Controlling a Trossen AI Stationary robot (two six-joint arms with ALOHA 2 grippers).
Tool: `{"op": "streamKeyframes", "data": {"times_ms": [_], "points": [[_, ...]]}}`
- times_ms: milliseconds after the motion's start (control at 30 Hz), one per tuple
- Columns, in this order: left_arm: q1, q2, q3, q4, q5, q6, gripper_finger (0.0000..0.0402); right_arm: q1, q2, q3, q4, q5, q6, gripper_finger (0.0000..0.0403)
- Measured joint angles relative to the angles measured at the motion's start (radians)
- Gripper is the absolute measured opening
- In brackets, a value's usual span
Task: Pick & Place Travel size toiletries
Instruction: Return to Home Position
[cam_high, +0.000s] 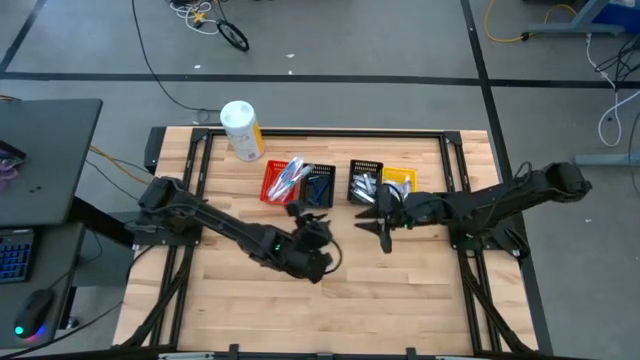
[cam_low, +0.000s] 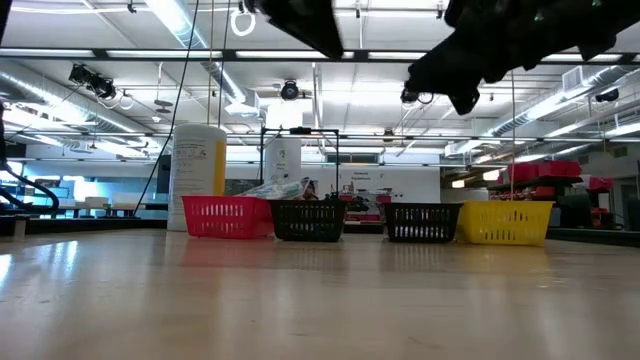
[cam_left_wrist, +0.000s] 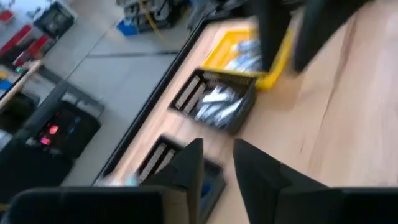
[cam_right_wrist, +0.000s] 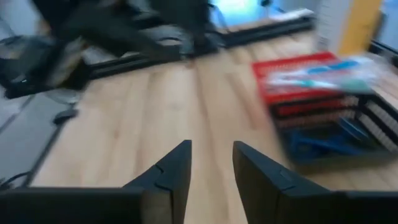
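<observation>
The toiletries lie in a row of four small bins at the table's far side. Toothbrushes (cam_high: 290, 175) (cam_right_wrist: 323, 78) are in the red bin, blue razors (cam_high: 318, 188) (cam_right_wrist: 329, 140) in a black bin. White tubes fill the second black bin (cam_high: 365, 186) (cam_left_wrist: 217, 106) and the yellow bin (cam_high: 398, 180) (cam_left_wrist: 245, 53). My left gripper (cam_high: 305, 213) (cam_left_wrist: 217, 168) hovers open and empty just near of the razor bin. My right gripper (cam_high: 378, 226) (cam_right_wrist: 211, 165) hovers open and empty near of the second black bin, pointing toward the table's left.
A big white-and-yellow cylinder (cam_high: 241, 130) (cam_low: 197, 170) stands at the far left of the table, beside the red bin (cam_low: 225, 217). Bare wood (cam_high: 400, 300) spreads across the near half. In the low view both arms (cam_low: 480, 45) hang above the table.
</observation>
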Motion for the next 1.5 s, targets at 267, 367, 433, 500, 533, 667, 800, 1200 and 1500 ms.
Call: {"op": "streamKeyframes", "data": {"times_ms": [267, 367, 433, 500, 533, 667, 800, 1200, 1500], "points": [[-0.017, -0.125, 0.058, -0.365, 0.146, -0.244, 0.0008, 0.056, 0.000, -0.002, 0.024, -0.008, -0.104, 0.0062], [-0.017, -0.174, 0.058, -0.431, 0.171, -0.249, 0.0014, 0.056, 0.000, -0.002, 0.030, -0.009, -0.121, 0.0030], [-0.017, -0.202, 0.057, -0.483, 0.164, -0.242, 0.0018, 0.056, 0.000, -0.002, 0.041, -0.009, -0.132, 0.0010], [-0.017, -0.235, 0.057, -0.530, 0.134, -0.236, 0.0018, 0.059, -0.009, -0.002, 0.048, -0.011, -0.173, 0.0006], [-0.014, -0.254, 0.057, -0.573, 0.108, -0.245, 0.0016, 0.060, -0.017, -0.002, 0.055, -0.014, -0.197, 0.0005], [0.005, -0.334, 0.057, -0.772, 0.076, -0.417, 0.0006, 0.079, -0.104, -0.002, 0.052, -0.068, -0.245, 0.0003], [0.005, -0.407, 0.025, -0.910, 0.092, -0.573, 0.0013, 0.095, -0.258, -0.002, -0.080, -0.035, -0.311, 0.0002], [-0.103, -0.776, -0.443, -0.618, 0.105, -0.590, 0.0011, 0.100, -0.680, -0.002, -0.494, -0.139, -0.316, 0.0002], [-0.148, -1.137, -0.914, 0.285, 0.346, 0.036, 0.0005, 0.101, -0.836, -0.155, -0.455, -0.281, -0.495, 0.0001]]}}
